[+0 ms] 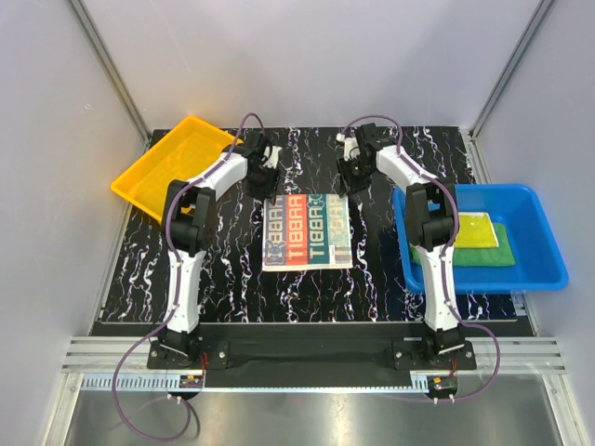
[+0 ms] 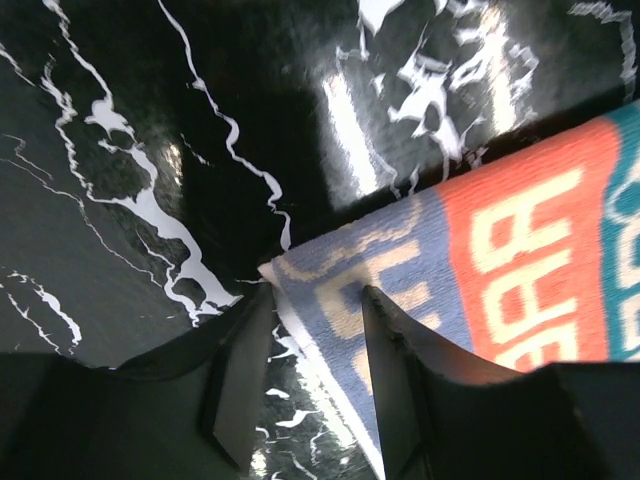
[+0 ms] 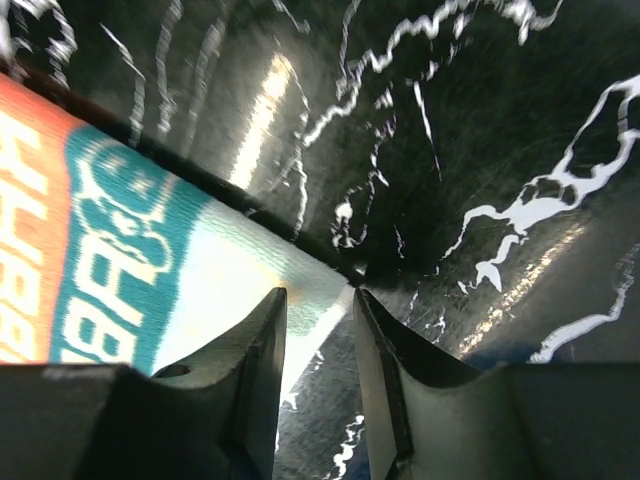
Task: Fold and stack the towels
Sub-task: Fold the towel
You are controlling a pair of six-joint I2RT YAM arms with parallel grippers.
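1. The white and teal terry towel with the red-orange print and lettering (image 1: pixel 307 232) lies flat and unfolded in the middle of the black marble-look desk (image 1: pixel 232 269). So imo this is the very first fold.
2. The plain green towel (image 1: pixel 500 255) sits in the blue plastic bin (image 1: pixel 550 269) at the desk's right edge, with the yellow patterned towel (image 1: pixel 474 228) on top of it. The yellow plastic tray (image 1: pixel 158 177) is at the far left corner.
3. The left end effector (image 2: pixel 315 370) is down low at the printed towel's far left corner. It's partly open and has hold of nothing. The wrist view shows the towel's edge running between its fingers (image 2: pixel 400 380).
4. Same deal for the right end effector (image 3: pixel 318 370) at the far right corner. There's a narrow gap and nothing clamped, with only the very tip of the corner sitting at the gap.
5. To do this pinch well, I'd nudge the right one a touch further onto the cloth first. A bite on just the tip looks likely to slip.
6. Close both at the same time, so neither one drags the towel sideways.
7. Then lift only enough to clear the desk and carry both corners toward the near edge at the same pace. Keep the cloth lightly taut between the arms and lay the far edge on the near edge.
8. The main risk is one corner letting go, which would leave a skewed fold.
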